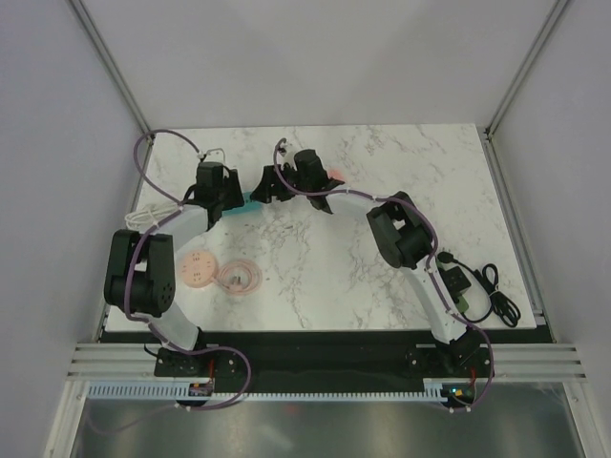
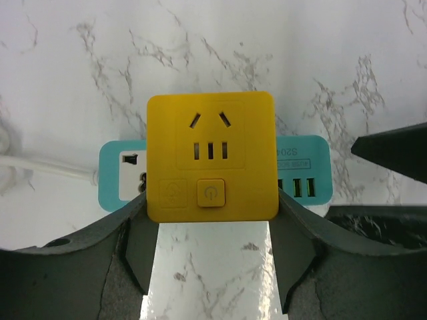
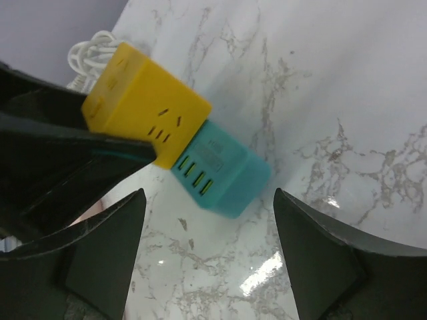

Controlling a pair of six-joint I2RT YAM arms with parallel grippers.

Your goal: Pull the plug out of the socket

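Plug: we find the yellow plug seated on the teal socket, at the far left of the marble surface.
Left gripper: clamped on the plug's two sides.
Right gripper: jaws apart, straddling the socket's free end without touching it.

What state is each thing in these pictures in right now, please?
yellow plug, seated in the strip, clamped on both sides.
teal socket strip, occupied by the yellow plug; its green USB ports are empty.
left gripper, shut on the yellow plug.
right gripper, open, fingers either side of the strip's end, not touching.
white cord, attached to the strip's end.
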